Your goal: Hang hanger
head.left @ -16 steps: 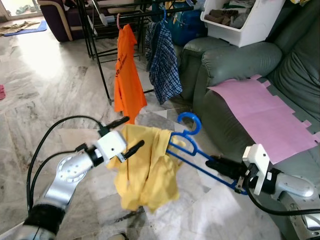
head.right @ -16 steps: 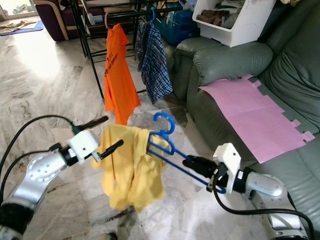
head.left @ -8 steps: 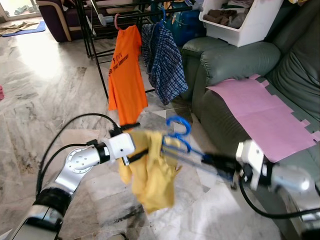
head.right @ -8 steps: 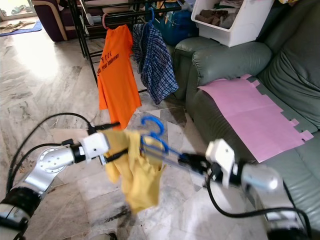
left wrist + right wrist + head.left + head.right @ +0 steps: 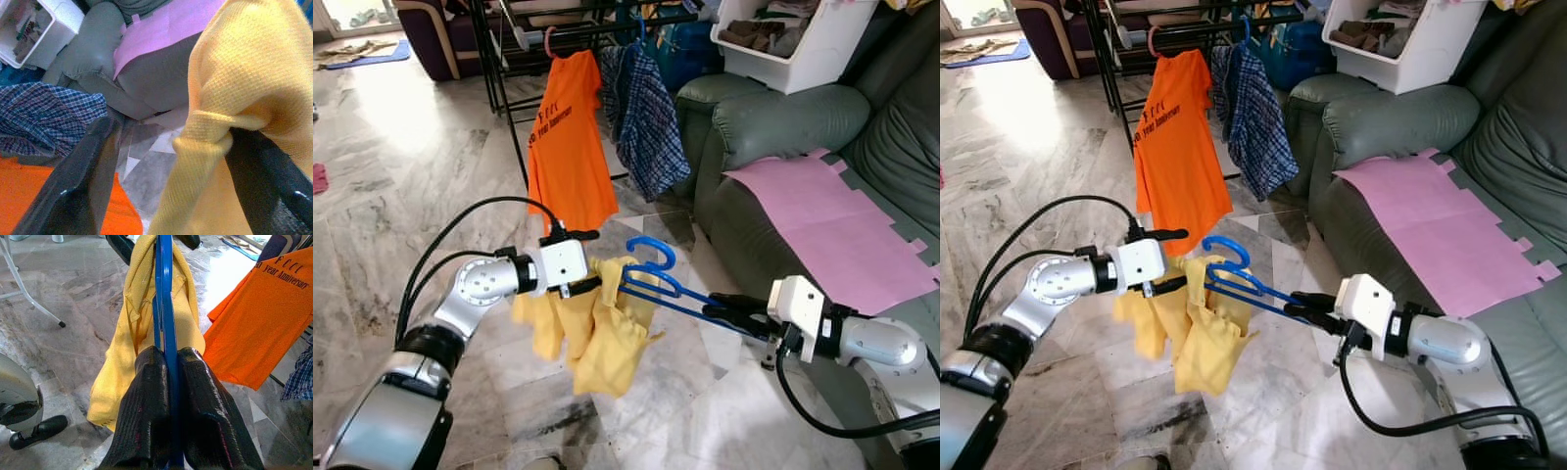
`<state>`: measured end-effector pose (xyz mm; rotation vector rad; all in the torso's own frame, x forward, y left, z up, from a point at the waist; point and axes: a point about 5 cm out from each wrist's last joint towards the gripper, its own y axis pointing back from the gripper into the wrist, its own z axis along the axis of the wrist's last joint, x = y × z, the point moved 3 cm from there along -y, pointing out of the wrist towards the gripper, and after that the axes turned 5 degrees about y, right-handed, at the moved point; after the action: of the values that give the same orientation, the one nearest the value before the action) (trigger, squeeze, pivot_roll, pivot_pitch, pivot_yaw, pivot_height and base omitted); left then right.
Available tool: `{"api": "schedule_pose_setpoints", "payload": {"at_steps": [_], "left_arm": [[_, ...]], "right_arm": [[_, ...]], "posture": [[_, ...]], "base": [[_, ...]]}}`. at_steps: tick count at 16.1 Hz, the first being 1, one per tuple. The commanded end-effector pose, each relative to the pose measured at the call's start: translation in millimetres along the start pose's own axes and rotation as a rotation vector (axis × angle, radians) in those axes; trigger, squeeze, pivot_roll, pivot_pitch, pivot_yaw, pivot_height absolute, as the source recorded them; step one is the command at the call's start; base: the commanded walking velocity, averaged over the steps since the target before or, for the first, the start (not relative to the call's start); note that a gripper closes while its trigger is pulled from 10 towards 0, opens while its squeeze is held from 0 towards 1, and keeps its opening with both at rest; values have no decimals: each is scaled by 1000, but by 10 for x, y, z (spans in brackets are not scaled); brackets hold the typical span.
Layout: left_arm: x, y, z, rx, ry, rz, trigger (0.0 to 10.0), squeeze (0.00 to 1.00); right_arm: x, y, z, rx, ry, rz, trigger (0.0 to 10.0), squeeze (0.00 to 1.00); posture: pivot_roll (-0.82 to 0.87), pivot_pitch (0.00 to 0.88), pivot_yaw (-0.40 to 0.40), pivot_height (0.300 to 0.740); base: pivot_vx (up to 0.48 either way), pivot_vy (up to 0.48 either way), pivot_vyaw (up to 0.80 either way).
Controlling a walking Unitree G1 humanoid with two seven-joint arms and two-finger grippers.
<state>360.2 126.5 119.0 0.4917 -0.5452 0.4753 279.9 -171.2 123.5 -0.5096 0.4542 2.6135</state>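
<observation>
Right gripper (image 5: 1304,305) is clamped tight on the lower bar of the blue hanger (image 5: 1234,279); the wrist view shows both fingers (image 5: 146,406) pressed flat against the plastic (image 5: 165,308). Hanger is held out over the marble floor (image 5: 401,186), hook pointing up, well short of the rack.

Yellow shirt (image 5: 597,328) is draped over the far end of the hanger, bunched rather than spread. Left gripper (image 5: 590,259) is at the shirt's top edge: fingers spread, one above the cloth, one with fabric (image 5: 230,88) folded over it. Not a firm pinch, as far as I can tell.

Handling call: hanger is light and stiff but smooth plastic, so a grip out at the bar end lets it twist. Shirt is soft and limp and its weight hangs to one side, so it could slide off if the hanger tips. Best hold is near the hook neck, keeping the bar level.

Farther back: black drying rack (image 5: 509,59) with an orange T-shirt (image 5: 568,147) and a plaid shirt (image 5: 646,127) hanging on it. Grey sofa (image 5: 773,117) on the right with a pink sheet (image 5: 822,225), white bin (image 5: 803,49) on its arm.
</observation>
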Motion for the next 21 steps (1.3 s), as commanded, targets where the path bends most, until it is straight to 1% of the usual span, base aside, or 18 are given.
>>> {"api": "schedule_pose_setpoints", "payload": {"at_steps": [1, 2, 3, 4, 6, 8, 12, 16, 19, 21], "left_arm": [[5, 1, -19, 24, -24, -33, 4353, 0], [6, 11, -41, 40, -30, -48, 1137, 0], [2, 15, -54, 49, -28, -57, 0, 0], [-17, 29, -119, 90, -23, -77, 0, 0], [-11, 44, -157, 116, -33, -80, 0, 0], [28, 56, -170, 135, -36, -76, 0, 0], [55, 29, -147, 136, -43, -75, 0, 0], [0, 1, -163, 144, -38, -97, 0, 0], [-40, -5, -177, 144, -31, -108, 0, 0], [-51, 13, -219, 167, -31, -107, 0, 0]], "right_arm": [[-4, 26, 36, -21, 23, 2, 10000, 0], [-8, 26, 36, -20, 27, 0, 10000, 0], [-8, 25, 36, -20, 27, -1, 10000, 0], [-4, 17, 33, -21, 29, -1, 10000, 0], [4, 3, 28, -23, 29, 0, 10000, 0], [12, -12, 29, -25, 31, 3, 10000, 0], [28, -18, 17, -25, 32, 4, 10000, 0], [44, -25, 12, -26, 34, 2, 10000, 0], [12, -40, 19, -29, 44, -11, 10000, 0], [-81, -50, 23, -26, 74, -76, 10000, 0]], "posture": [[-34, 89, -49, 740], [-34, 89, -49, 740], [-34, 89, -49, 740], [-33, 89, -49, 740], [-32, 89, -49, 740], [-33, 89, -48, 740], [-36, 91, -47, 740], [-40, 90, -47, 740], [-41, 90, -49, 740], [-37, 90, -50, 740]], "base": [[0, 0, 0], [0, 0, 0], [0, 0, 0], [0, 0, 0], [0, 0, 0], [0, 0, 0], [0, 0, 0], [0, 0, 0], [0, 0, 0], [0, 0, 0]]}}
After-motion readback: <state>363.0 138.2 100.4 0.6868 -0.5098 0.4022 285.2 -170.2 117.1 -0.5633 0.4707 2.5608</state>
